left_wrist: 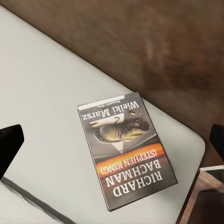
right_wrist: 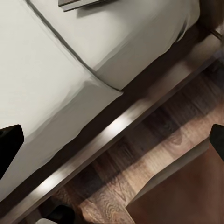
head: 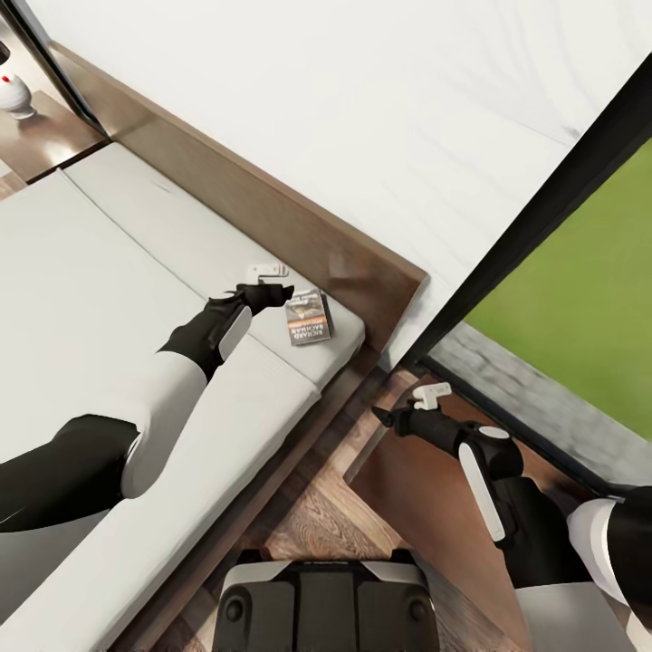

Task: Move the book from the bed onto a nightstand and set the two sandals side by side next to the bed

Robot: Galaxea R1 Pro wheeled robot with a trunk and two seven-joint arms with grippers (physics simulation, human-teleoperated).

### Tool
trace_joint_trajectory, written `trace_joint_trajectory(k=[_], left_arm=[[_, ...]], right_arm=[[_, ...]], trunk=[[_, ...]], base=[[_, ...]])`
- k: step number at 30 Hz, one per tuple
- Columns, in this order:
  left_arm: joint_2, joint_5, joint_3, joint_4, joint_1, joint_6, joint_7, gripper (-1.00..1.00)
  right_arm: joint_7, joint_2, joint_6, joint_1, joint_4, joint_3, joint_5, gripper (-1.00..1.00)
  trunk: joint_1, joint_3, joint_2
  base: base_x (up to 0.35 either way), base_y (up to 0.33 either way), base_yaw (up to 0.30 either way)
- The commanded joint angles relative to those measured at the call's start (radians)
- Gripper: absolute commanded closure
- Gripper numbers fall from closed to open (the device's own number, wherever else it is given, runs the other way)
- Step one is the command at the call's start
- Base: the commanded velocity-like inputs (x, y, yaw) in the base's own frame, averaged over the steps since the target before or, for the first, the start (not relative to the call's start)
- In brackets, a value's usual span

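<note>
One book (head: 308,317) is lying flat on the bed (head: 81,299), cover up, on the mattress corner nearest the headboard (head: 272,208) and the window side. Left gripper (head: 270,282) is hovering just beside the book, between it and the rest of the mattress, jaws spread and holding nothing; left wrist view is showing the book (left_wrist: 126,154) centred between the two dark fingertips (left_wrist: 9,144), cover text reading "Richard Bachman". Right gripper (head: 426,398) is hanging over the nightstand (head: 426,507), the reddish-brown top sitting beside the bed frame, jaws released and empty. Right wrist view is looking down at the mattress edge, the dark bed frame (right_wrist: 116,126), wood-plank floor (right_wrist: 154,154) and a corner of the nightstand (right_wrist: 182,196). Window frame (head: 543,208) is running diagonally past the headboard, with green lawn (head: 580,299) outside.
</note>
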Motion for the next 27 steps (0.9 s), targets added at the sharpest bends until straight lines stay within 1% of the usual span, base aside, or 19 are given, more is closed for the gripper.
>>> trace_joint_trajectory(k=[1,16,27], left_arm=[[0.001,0.01,-0.005,-0.002,0.0,0.005,0.001,-1.0],[0.0,0.01,-0.005,-0.04,0.0,-0.006,0.001,-1.0],[0.0,0.01,-0.004,-0.046,0.0,-0.006,0.001,-1.0]], right_arm=[[-0.004,-0.001,0.002,0.0,-0.001,-0.002,-0.01,-1.0],[-0.004,0.001,-0.004,-0.001,0.001,-0.007,-0.01,-1.0],[-0.003,-0.001,-0.004,-0.001,0.0,-0.007,-0.01,-1.0]], trunk=[[0.0,-0.003,-0.002],[0.0,-0.026,-0.002],[0.0,-0.043,-0.002]], base=[[0.0,0.0,0.0],[0.0,0.0,0.0],[0.0,0.0,0.0]])
